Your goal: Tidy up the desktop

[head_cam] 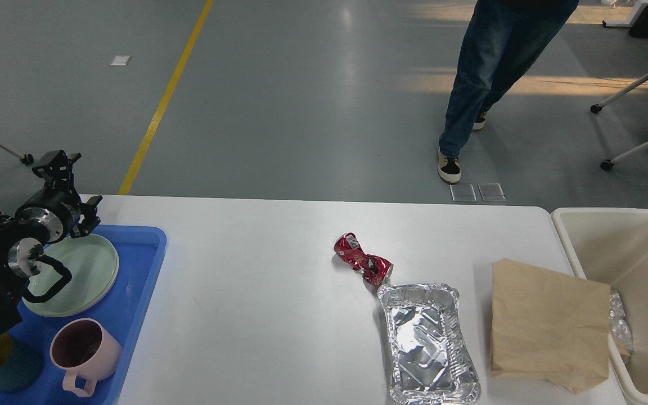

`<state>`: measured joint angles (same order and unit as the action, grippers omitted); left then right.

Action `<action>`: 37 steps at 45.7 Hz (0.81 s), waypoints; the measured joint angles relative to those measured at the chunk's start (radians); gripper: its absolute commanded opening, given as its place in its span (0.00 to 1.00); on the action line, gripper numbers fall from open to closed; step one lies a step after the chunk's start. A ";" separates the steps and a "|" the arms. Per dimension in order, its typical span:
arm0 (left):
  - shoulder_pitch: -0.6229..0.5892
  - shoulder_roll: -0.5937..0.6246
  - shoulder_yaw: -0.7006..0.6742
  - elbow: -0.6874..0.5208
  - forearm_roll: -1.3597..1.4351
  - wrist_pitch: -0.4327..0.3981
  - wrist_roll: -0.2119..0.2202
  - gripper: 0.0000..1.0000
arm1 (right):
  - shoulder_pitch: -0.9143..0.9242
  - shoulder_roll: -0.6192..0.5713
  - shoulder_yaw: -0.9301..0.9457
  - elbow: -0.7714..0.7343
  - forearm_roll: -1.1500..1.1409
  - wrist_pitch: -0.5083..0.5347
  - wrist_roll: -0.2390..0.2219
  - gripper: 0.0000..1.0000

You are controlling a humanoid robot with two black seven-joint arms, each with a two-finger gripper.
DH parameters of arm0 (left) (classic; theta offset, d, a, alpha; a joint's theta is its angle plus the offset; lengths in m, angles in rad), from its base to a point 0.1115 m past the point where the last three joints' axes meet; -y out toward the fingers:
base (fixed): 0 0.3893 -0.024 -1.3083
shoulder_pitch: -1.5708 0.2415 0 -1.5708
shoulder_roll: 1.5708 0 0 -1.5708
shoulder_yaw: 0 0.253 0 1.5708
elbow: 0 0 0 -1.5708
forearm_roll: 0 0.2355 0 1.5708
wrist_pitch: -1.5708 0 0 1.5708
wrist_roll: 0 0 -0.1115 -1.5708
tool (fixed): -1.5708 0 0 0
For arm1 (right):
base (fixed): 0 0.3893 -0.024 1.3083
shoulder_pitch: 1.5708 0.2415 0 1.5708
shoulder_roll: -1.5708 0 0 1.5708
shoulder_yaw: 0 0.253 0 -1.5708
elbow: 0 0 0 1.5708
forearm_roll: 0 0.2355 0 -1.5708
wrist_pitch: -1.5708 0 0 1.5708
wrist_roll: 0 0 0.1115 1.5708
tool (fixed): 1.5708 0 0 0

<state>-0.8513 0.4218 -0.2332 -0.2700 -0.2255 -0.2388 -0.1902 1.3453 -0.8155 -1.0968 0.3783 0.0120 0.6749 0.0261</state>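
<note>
While the left hand (65,185) is held above the far left corner of the counter (256,304), over the far edge of a blue tray (147,264), its fingers are seen dark and end-on, so released or clenched cannot be told; nothing is seen in it. No right hand is in view. The counter fills the lower frame, reaching from under the hand well off to the right, its long axis running left to right and its far edge square to the view. On the tray a green plate (85,270) and a pink mug (82,351) are seen. A crushed red can (362,261) lies right of centre, just touching a foil tray (431,343); a brown bag (549,323) lies beside that, overlapping a cream bin (594,230) at the right edge. Bare surface is noted between blue tray and can. A person's legs (481,79) are seen on the floor beyond.
</note>
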 measured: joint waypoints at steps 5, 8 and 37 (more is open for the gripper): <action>0.000 0.000 0.000 0.000 0.000 0.000 0.000 0.96 | 0.000 0.001 0.000 -0.007 0.000 -0.003 0.000 0.05; 0.000 0.000 0.000 0.000 0.000 0.000 0.000 0.96 | 0.000 0.001 0.000 -0.014 0.000 -0.008 0.000 0.43; 0.000 0.000 0.000 0.000 0.000 0.000 0.000 0.96 | -0.033 -0.004 0.055 -0.029 0.009 -0.220 0.000 1.00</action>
<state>-0.8513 0.4218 -0.2332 -0.2700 -0.2255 -0.2391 -0.1902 1.3120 -0.8194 -1.0417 0.3497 0.0214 0.4550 0.0257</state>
